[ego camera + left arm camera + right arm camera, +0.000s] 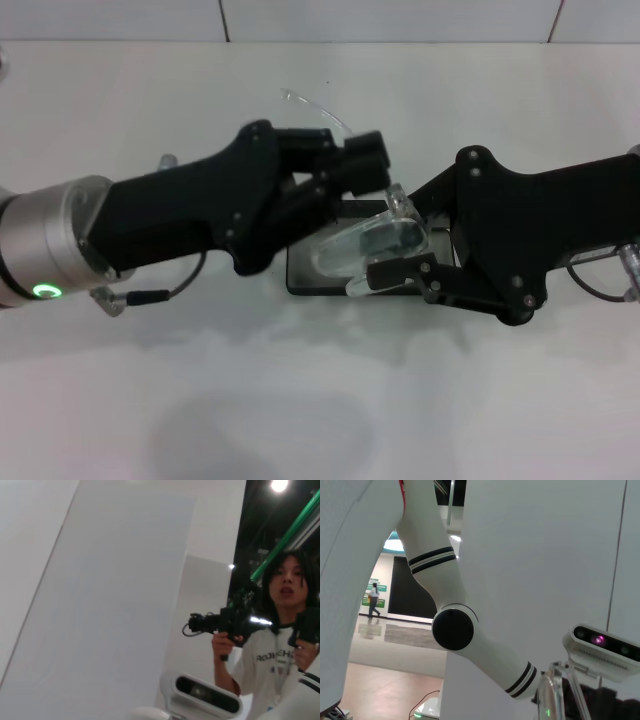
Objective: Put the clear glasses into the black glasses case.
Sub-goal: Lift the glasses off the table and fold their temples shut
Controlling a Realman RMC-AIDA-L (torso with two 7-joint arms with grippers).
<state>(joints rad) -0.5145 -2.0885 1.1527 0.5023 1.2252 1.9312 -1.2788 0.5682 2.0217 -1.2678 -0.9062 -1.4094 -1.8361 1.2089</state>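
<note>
Item: left gripper (385, 190). Enters the head view from the left edge and reaches to mid-frame. Black fingers (368, 150) are drawn narrow, pinching the clear glasses at the frame's upper end, above the case.

Item: right gripper (400, 272). Enters from the right edge at mid-height and reaches toward the centre. Its lower finger (395, 270) lies against the lower edge of the lens; whether the fingers clamp the lens or only rest on it cannot be told.

Item: clear glasses (365, 245). Transparent, colourless. Held tilted between the two grippers at centre frame, directly over the case. One long clear arm curves up and away above the left gripper, toward the upper centre of the frame. In the right wrist view a clear edge of the glasses (551, 692) shows at the lower right.

Item: black glasses case (310, 275). Lies open on the white table (320, 400), centre frame, mostly hidden beneath the grippers and the lens; its lower-left corner and front edge show.

Item: person (280, 640). Right side of the left wrist view, white shirt, holding a black device.
</note>
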